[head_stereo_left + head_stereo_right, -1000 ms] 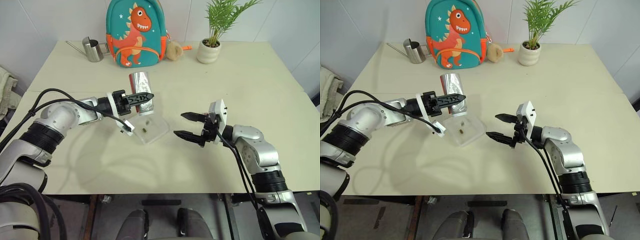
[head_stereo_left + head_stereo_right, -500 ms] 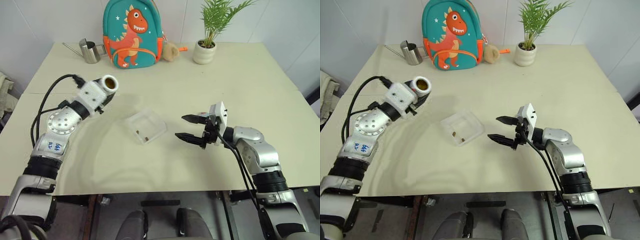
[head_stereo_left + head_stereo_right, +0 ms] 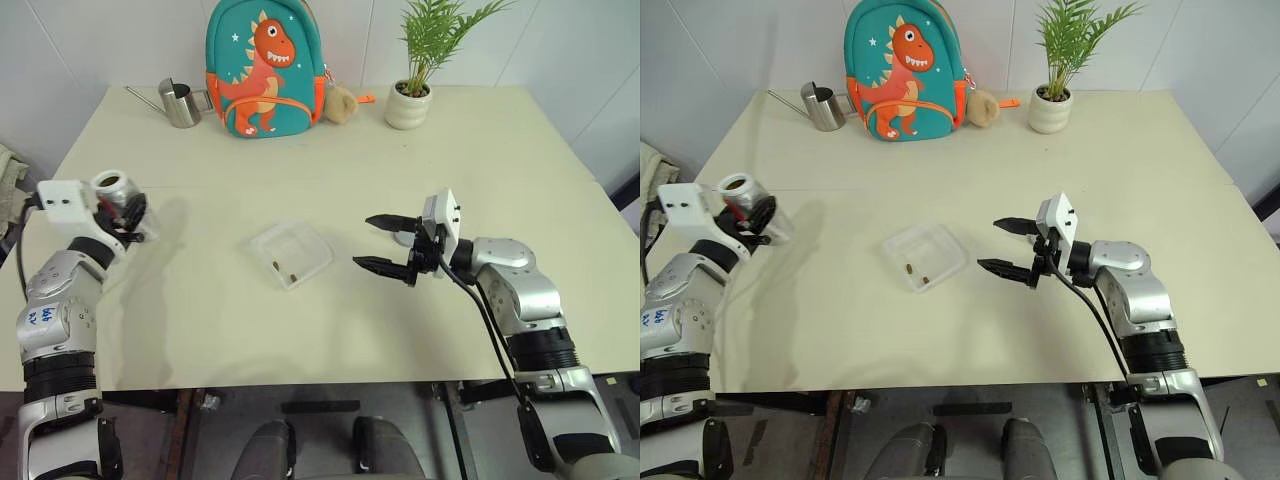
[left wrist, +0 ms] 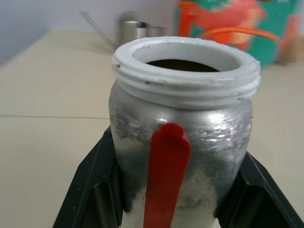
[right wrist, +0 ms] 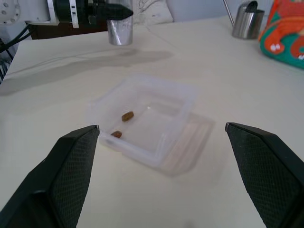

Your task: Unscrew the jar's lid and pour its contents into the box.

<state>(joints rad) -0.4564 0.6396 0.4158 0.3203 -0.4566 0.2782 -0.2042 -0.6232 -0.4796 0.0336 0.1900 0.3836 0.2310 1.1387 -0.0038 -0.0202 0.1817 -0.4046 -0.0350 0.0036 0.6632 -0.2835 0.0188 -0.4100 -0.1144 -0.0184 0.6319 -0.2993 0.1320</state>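
Cream table [image 3: 330,330]: my left gripper [image 3: 125,213] is pinching the jar [image 4: 183,137], upright, far left; box [image 3: 291,253] is holding contents [image 5: 127,116]. Right gripper [image 3: 392,243] is hovering spread. Set jar down gently.

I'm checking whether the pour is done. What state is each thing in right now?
jar: lid off, mouth up, held upright in the left gripper near the table's left edge
box: open, on the table, two small brown bits inside
right gripper: fingers wide open, holding nothing, beside the box
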